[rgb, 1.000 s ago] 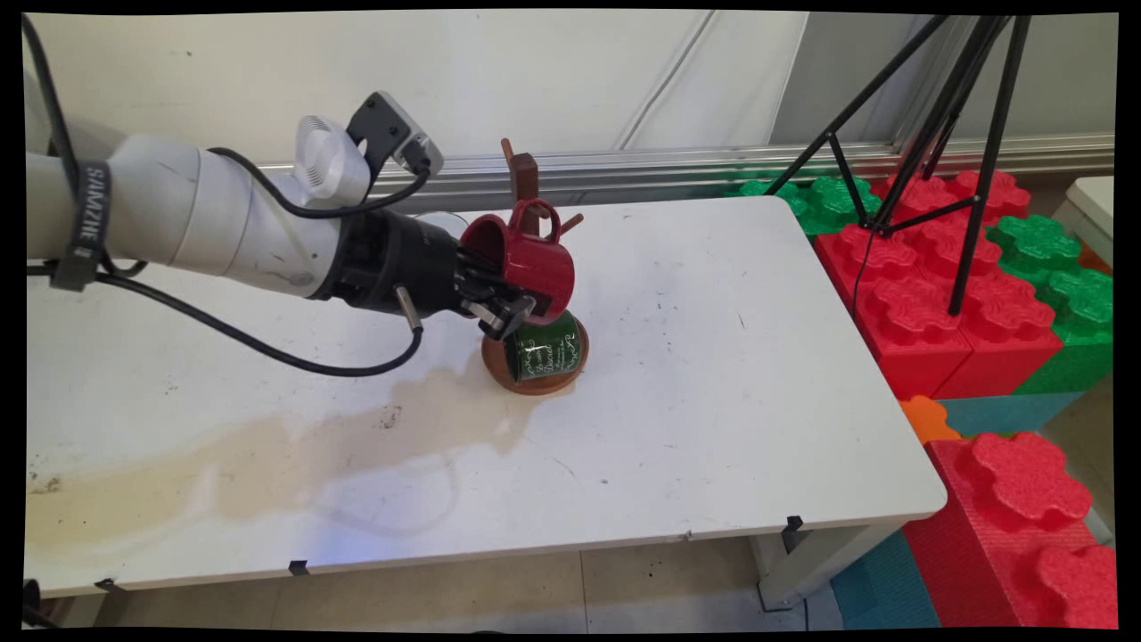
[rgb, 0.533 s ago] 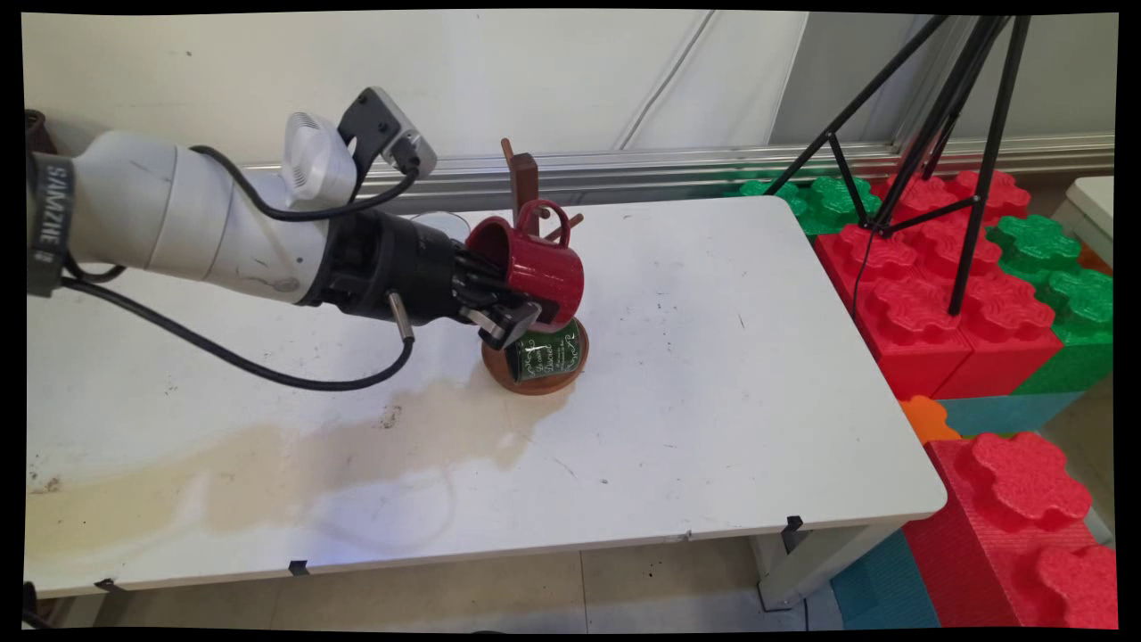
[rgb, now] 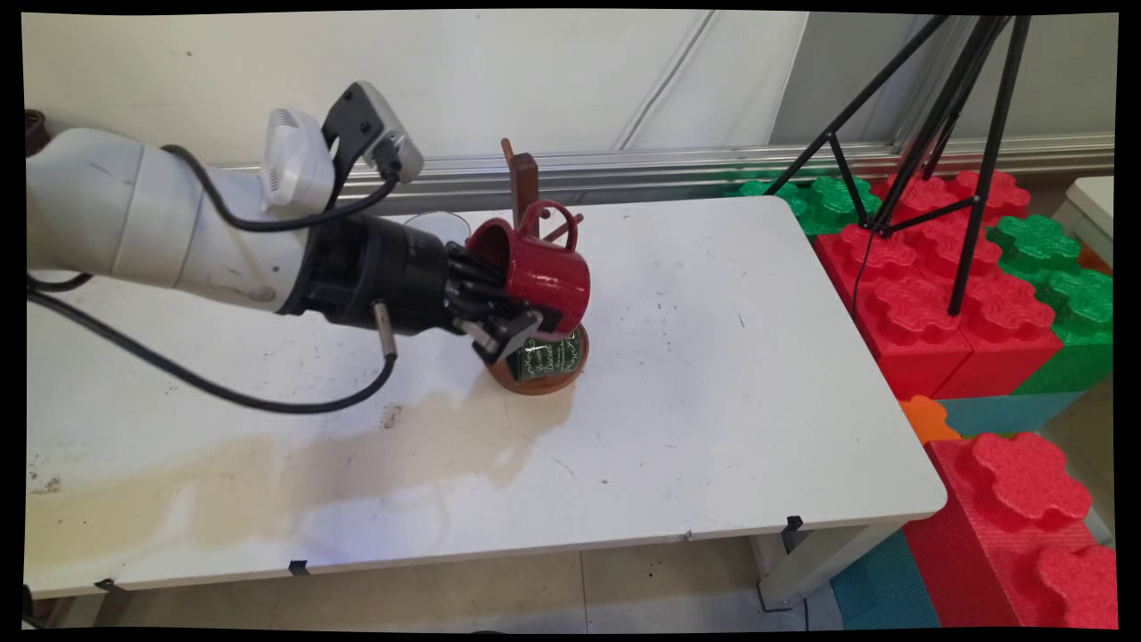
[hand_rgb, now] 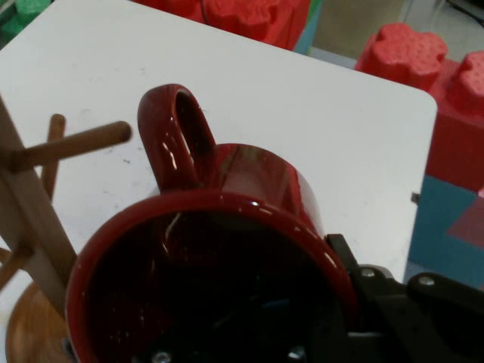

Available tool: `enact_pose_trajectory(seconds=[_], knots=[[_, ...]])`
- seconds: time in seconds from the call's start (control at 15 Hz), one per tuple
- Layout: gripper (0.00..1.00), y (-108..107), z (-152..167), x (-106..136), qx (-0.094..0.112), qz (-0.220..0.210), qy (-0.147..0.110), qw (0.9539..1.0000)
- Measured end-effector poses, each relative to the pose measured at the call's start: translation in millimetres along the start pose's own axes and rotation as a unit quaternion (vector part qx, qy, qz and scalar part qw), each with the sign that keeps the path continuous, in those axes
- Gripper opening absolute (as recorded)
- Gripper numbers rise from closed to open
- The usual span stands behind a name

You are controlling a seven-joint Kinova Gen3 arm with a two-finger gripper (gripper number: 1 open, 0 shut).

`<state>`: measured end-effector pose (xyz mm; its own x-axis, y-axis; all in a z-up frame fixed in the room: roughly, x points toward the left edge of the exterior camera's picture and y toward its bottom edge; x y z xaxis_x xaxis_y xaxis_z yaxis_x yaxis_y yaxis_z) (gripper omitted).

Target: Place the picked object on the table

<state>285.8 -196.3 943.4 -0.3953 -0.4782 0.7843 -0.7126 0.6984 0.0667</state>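
My gripper (rgb: 524, 314) is shut on the rim of a glossy red mug (rgb: 545, 275), one finger inside it and one outside. The mug lies tilted on its side, its handle up and right beside the wooden mug tree (rgb: 522, 181). In the hand view the red mug (hand_rgb: 249, 189) fills the lower frame, and its handle loop sits just right of a peg of the mug tree (hand_rgb: 72, 146), apart from it. The gripper (hand_rgb: 342, 311) clamps the mug wall at the lower right. A dark green mug (rgb: 549, 353) with pale lettering hangs low over the tree's round base (rgb: 535, 382), directly under the red mug.
A clear glass (rgb: 439, 223) stands behind the wrist, partly hidden. The arm's brownish shadow (rgb: 294, 464) spreads over the white table (rgb: 731, 383). Red and green foam blocks (rgb: 936, 294) and a black tripod (rgb: 963, 116) stand off the right edge.
The arm has carried the red mug a little to the right and slightly up, bringing its handle closer to the tree's pegs. The green mug and the tree have stayed put.
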Motion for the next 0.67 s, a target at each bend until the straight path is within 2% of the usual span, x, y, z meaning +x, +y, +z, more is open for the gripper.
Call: enact_pose_trajectory(seconds=[0.33, 0.67], knots=[[0.00, 6.3, -9.8, -6.5, -0.009, 0.028, -0.024, 0.9993], [0.00, 5.4, -27.1, -15.8, -0.005, 0.070, -0.066, 0.9953]])
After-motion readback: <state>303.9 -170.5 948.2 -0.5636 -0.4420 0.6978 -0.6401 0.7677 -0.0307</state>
